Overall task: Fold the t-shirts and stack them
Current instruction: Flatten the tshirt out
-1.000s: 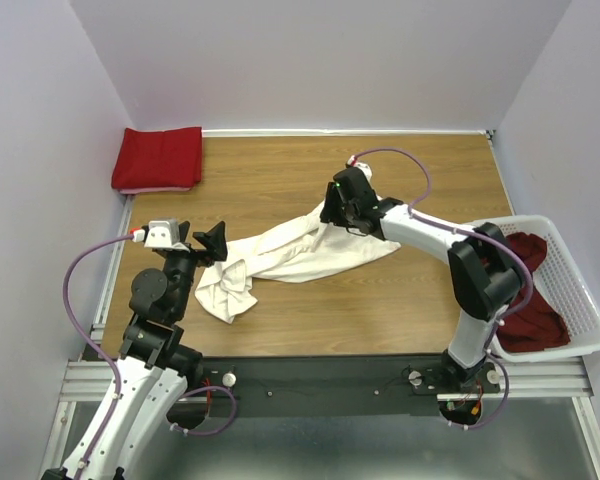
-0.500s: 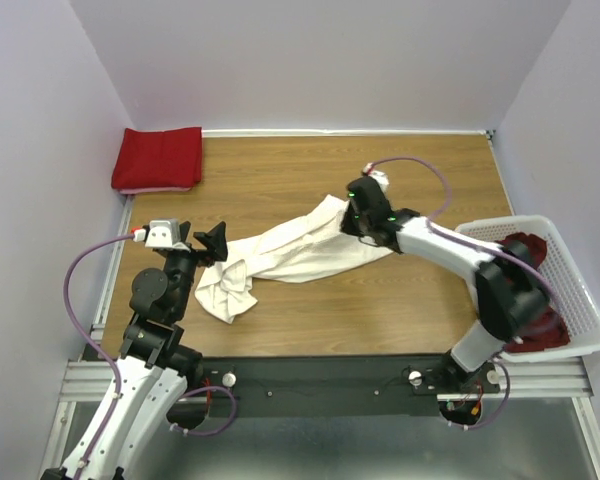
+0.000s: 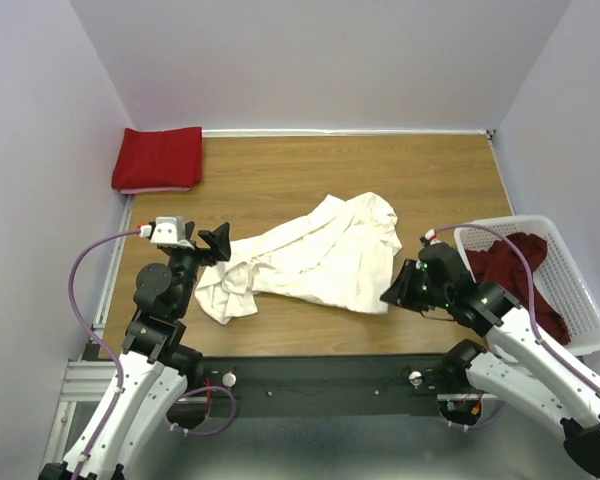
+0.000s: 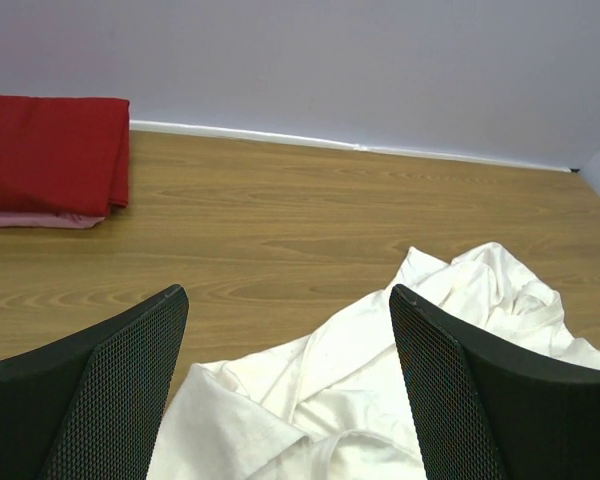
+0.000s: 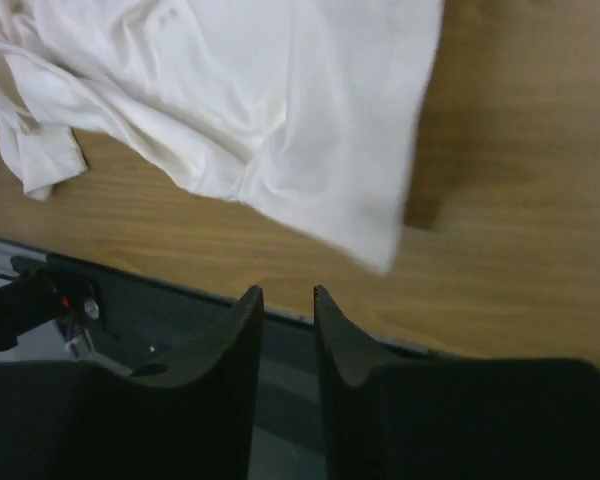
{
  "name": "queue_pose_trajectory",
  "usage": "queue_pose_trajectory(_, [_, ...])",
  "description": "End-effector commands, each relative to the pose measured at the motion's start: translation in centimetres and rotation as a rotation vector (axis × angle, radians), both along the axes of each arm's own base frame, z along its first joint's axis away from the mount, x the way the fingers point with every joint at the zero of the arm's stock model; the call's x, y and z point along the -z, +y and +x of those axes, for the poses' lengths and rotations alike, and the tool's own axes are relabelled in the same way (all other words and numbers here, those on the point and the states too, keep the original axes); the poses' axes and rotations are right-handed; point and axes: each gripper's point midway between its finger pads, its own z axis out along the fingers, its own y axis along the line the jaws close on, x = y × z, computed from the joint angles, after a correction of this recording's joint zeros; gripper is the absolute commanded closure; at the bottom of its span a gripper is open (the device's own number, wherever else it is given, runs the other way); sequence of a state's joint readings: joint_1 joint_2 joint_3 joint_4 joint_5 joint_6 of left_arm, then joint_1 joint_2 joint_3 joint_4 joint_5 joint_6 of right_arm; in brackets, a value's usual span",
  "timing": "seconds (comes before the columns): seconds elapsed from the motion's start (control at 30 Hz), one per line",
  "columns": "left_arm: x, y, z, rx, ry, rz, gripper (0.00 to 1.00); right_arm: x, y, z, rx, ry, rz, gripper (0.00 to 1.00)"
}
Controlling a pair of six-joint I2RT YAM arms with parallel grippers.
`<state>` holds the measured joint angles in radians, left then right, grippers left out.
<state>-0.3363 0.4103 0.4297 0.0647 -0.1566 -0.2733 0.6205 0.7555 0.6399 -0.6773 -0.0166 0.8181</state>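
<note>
The large cream-white t-shirt (image 3: 320,255) lies crumpled and spread across the middle of the table; it also shows in the left wrist view (image 4: 380,380) and the right wrist view (image 5: 250,110). A bright red t-shirt (image 3: 158,158) lies folded at the far left corner, also seen from the left wrist (image 4: 45,150). A dark red t-shirt (image 3: 510,275) lies bunched in the basket. My left gripper (image 3: 215,243) is open and empty, high above the cream shirt's left end (image 4: 285,300). My right gripper (image 3: 392,295) is empty, its jaws a narrow gap apart, near the table's front edge beside the shirt's near right corner (image 5: 287,292).
The white lattice basket (image 3: 580,290) stands at the right edge of the table. Purple walls close the back and both sides. The black front rail (image 3: 320,375) runs along the near edge, below my right fingertips.
My right gripper has let go of the cream shirt and pulled back from mid-table to the near edge. The shirt now lies wider, its right part dragged toward the front.
</note>
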Motion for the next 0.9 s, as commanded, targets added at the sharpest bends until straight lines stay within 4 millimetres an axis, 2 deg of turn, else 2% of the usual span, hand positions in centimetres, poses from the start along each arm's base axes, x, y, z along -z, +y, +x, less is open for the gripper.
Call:
queue_pose_trajectory(0.0, [-0.6,-0.7,0.0,0.036,-0.003,0.013,0.11,2.0,-1.0,-7.5,-0.069,0.29,0.032,0.6])
queue_pose_trajectory(0.07, [-0.3,-0.8,0.1,0.039,0.007,0.018,0.11,0.9,-1.2,-7.4,-0.086,0.265,0.025,0.52])
queue_pose_trajectory(0.17, [0.3,-1.2,0.3,0.055,0.029,0.03,0.11,-0.1,-1.8,-5.0,-0.06,0.18,-0.053,0.46])
queue_pose_trajectory(0.23, [1.0,-1.6,0.8,0.074,0.061,0.045,0.11,0.1,-2.9,-2.2,0.011,0.124,-0.167,0.45])
queue_pose_trajectory(0.3, [1.6,-2.3,1.2,0.1,0.102,0.062,0.11,-0.9,-4.3,0.8,0.085,0.023,-0.272,0.42])
queue_pose_trajectory(0.33, [1.7,-2.5,1.3,0.111,0.112,0.071,0.11,-0.4,-4.7,1.9,0.088,0.019,-0.342,0.41])
queue_pose_trajectory(0.37, [1.5,-2.7,1.4,0.12,0.12,0.078,0.11,-0.9,-4.8,3.1,0.1,-0.017,-0.369,0.4])
queue_pose_trajectory(0.4, [2.5,-2.9,1.7,0.126,0.159,0.084,0.11,-1.2,-4.8,4.9,0.123,-0.072,-0.398,0.4])
queue_pose_trajectory(0.43, [2.6,-3.0,1.9,0.124,0.172,0.078,0.11,-1.3,-4.5,5.8,0.092,-0.097,-0.421,0.4])
queue_pose_trajectory(0.5, [4.1,-3.4,2.2,0.134,0.248,0.07,0.11,-1.5,-1.8,8.5,0.018,-0.128,-0.4,0.4])
queue_pose_trajectory(0.57, [4.9,-3.8,2.3,0.146,0.288,0.054,0.11,-1.1,-0.3,10.1,-0.047,-0.146,-0.415,0.4])
queue_pose_trajectory(0.6, [5.4,-4.1,2.3,0.15,0.314,0.024,0.11,-0.6,1.5,11.7,-0.091,-0.15,-0.39,0.41])
queue_pose_trajectory(0.67, [6.5,-4.3,2.3,0.146,0.363,-0.005,0.11,0.5,2.9,13.1,-0.125,-0.139,-0.386,0.41])
queue_pose_trajectory(0.7, [7.1,-4.3,2.2,0.137,0.397,-0.035,0.11,1.9,4.5,14.0,-0.167,-0.115,-0.356,0.42])
queue_pose_trajectory(0.77, [8.2,-4.1,2.2,0.108,0.44,-0.056,0.11,2.0,6.5,15.4,-0.203,-0.12,-0.298,0.42])
queue_pose_trajectory(0.8, [9.3,-3.7,2.0,0.068,0.484,-0.093,0.11,3.1,8.7,16.0,-0.26,-0.095,-0.243,0.42])
queue_pose_trajectory(0.87, [10.4,-3.2,1.9,0.028,0.521,-0.112,0.11,4.1,10.5,16.7,-0.307,-0.071,-0.198,0.43])
